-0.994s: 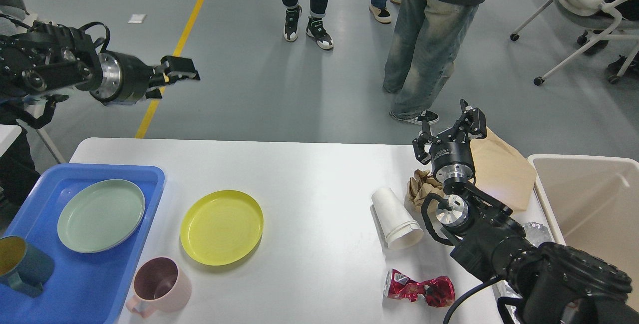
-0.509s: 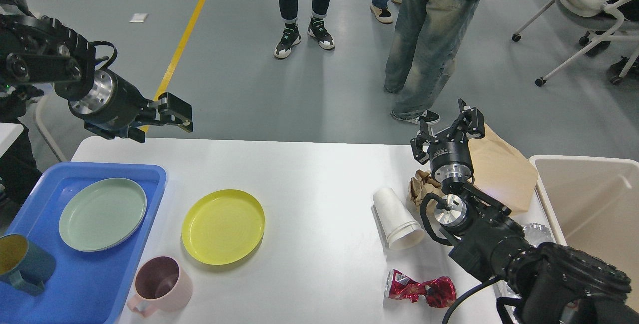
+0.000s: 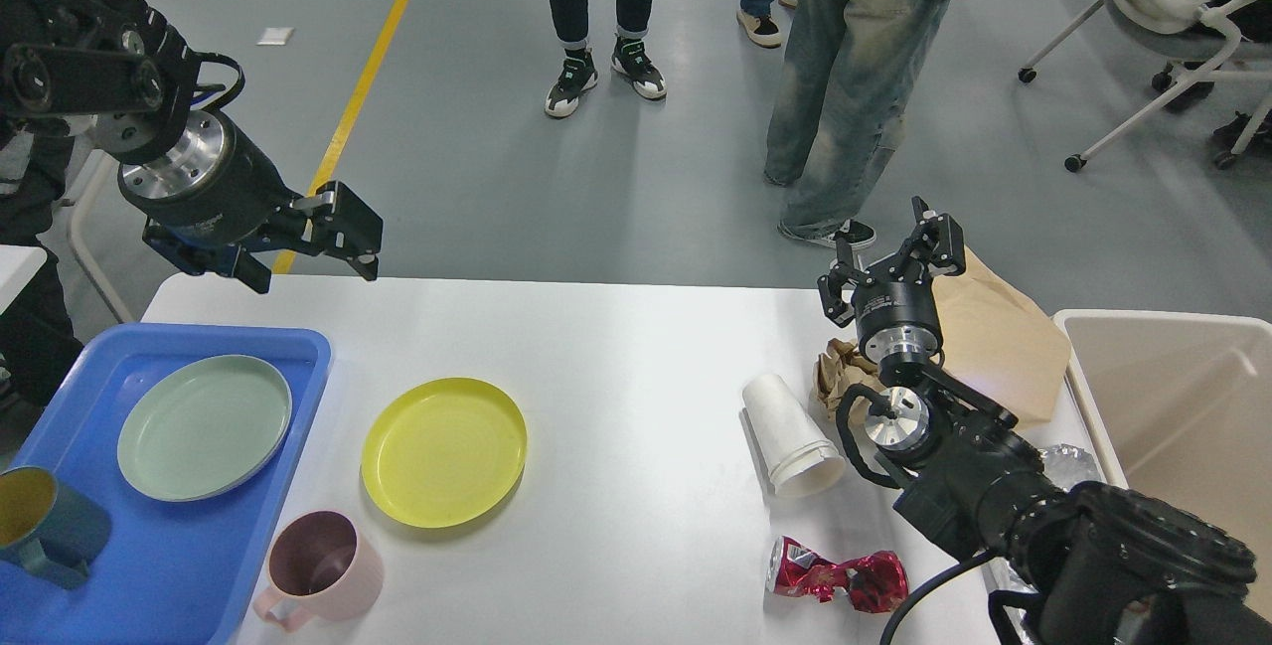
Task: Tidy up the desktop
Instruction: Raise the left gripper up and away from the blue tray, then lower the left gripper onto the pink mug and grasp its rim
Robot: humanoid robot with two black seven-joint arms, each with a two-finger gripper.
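Observation:
The white desktop (image 3: 616,357) holds a yellow plate (image 3: 443,451) left of centre and a pink mug (image 3: 323,565) near its front edge. On the right side lie a tipped white paper cup (image 3: 790,431), crumpled brown paper (image 3: 835,372), a flat brown paper bag (image 3: 999,337) and a crushed red wrapper (image 3: 840,575). My right gripper (image 3: 889,252) points level over the brown paper, open and empty. My left gripper (image 3: 348,228) hovers above the desktop's back left edge, dark and seen side-on, its two fingers open and apart.
A blue tray (image 3: 298,342) at the left carries a green plate (image 3: 204,426) and a teal mug (image 3: 45,526). A beige bin (image 3: 1183,406) stands at the right, with crumpled clear plastic (image 3: 1073,461) beside it. People (image 3: 855,79) stand beyond the far edge.
My left arm has swung in, bringing its gripper from over the floor to the desktop's back left edge. The right arm and the objects have stayed still.

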